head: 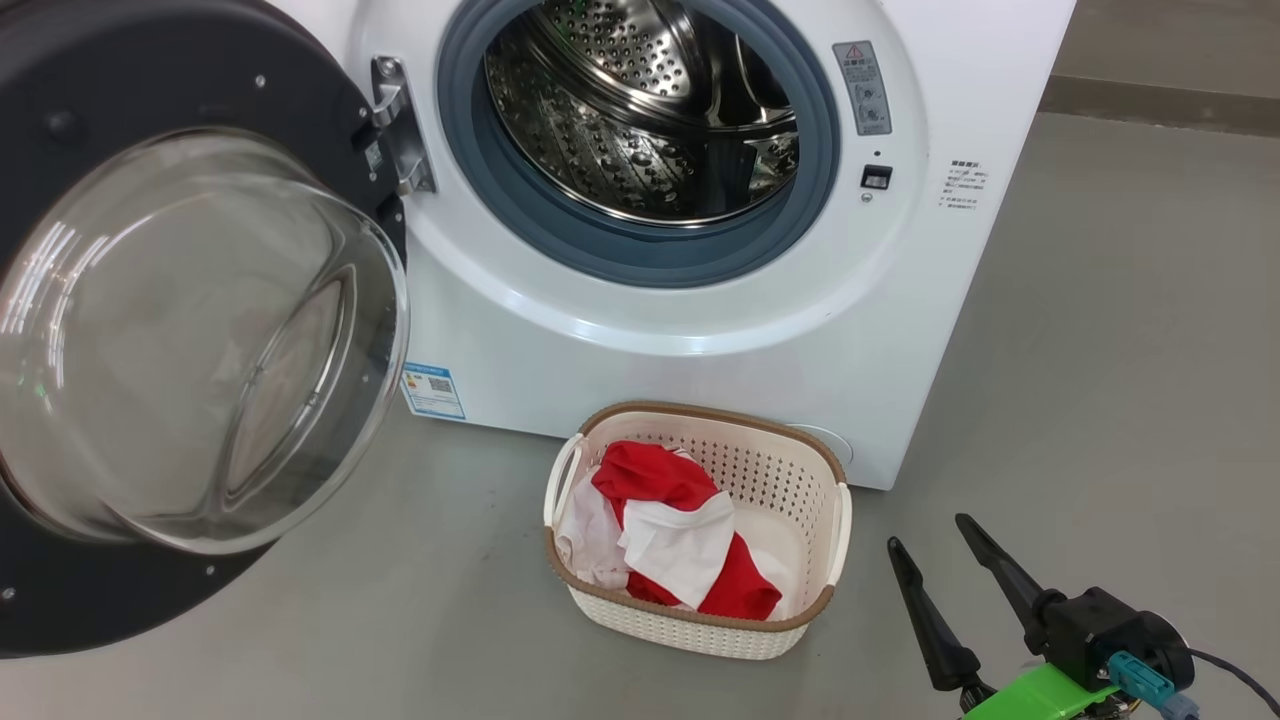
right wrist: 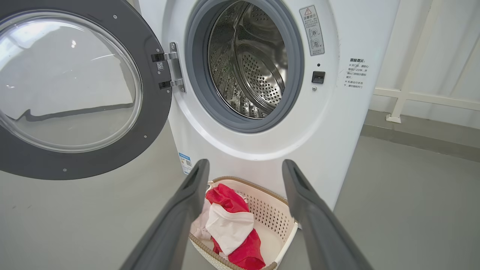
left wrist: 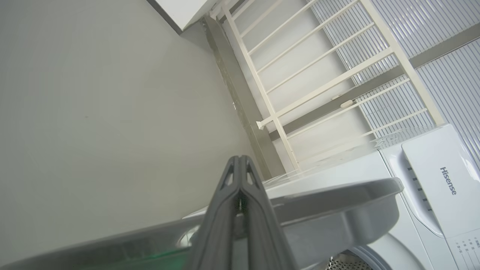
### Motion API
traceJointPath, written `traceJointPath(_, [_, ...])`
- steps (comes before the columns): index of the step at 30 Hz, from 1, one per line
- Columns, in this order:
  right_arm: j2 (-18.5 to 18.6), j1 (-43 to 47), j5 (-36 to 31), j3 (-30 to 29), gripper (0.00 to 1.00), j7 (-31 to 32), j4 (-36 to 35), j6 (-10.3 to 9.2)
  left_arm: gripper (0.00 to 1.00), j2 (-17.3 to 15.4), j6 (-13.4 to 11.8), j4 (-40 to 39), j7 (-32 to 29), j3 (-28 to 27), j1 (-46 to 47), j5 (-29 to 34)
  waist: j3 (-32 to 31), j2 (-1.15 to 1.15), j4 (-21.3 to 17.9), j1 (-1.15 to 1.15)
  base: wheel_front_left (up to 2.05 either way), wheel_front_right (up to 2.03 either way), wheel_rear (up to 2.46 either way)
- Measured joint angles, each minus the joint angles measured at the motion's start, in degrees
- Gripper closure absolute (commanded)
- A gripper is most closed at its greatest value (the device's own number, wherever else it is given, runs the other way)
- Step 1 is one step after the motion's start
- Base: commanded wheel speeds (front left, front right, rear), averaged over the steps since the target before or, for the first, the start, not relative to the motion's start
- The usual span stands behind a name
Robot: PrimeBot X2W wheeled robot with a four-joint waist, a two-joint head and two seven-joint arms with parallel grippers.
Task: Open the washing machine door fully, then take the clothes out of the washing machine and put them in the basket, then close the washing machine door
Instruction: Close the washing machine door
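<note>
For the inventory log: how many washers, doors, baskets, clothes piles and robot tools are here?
Washer: 1
Door: 1
Basket: 1
Clothes pile: 1
Tools: 2, left tool and right tool
Total: 6

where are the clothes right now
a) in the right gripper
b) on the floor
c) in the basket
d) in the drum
C: the red and white clothes lie heaped inside the basket, and the drum shows bare steel.
</note>
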State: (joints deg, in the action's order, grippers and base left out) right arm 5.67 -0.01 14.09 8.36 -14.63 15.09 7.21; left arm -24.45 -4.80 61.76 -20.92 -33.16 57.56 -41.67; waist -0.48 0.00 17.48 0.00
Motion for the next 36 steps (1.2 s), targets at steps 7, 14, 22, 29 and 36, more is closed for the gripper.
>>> traceJointPath(7, [0.13, 0.05, 0.01, -0.01, 0.00, 0.00, -0.01, 0.00, 1.00, -0.65, 2.34, -0.30, -5.88, 1.25, -0.25, -0.93, -0.38, 0.00, 0.24, 0.00, 0.00, 0.00, 0.00])
traceJointPath(14, [-0.05, 0.12, 0.01, 0.34, 0.00, 0.00, -0.01, 0.00, 1.00, -0.85, 3.88, -1.56, -10.96, 1.72, -1.31, -2.07, -0.58, 0.00, 0.70, 0.00, 0.00, 0.00, 0.00])
traceJointPath(22, [-0.25, 0.18, 0.01, 0.27, 0.00, 0.00, -0.01, 0.00, 1.00, -0.08, 5.75, -4.23, -15.81, 1.62, -2.69, -3.98, -0.16, 0.00, 1.20, 0.00, 0.00, 0.00, 0.00])
traceJointPath(29, [-0.57, 0.20, 0.01, 0.11, 0.00, 0.00, 0.09, 0.00, 1.00, 2.32, 6.43, -8.51, -18.31, 1.20, -5.66, -6.45, 0.04, 0.00, 1.70, 0.00, 0.00, 0.00, 0.00])
traceJointPath(36, [-0.80, 0.20, 0.01, -0.09, 0.00, 0.00, 0.16, 0.00, 1.00, 5.99, 6.94, -15.58, -21.75, 0.88, -9.50, -8.54, 0.23, 0.00, 2.16, 0.00, 0.00, 0.00, 0.00])
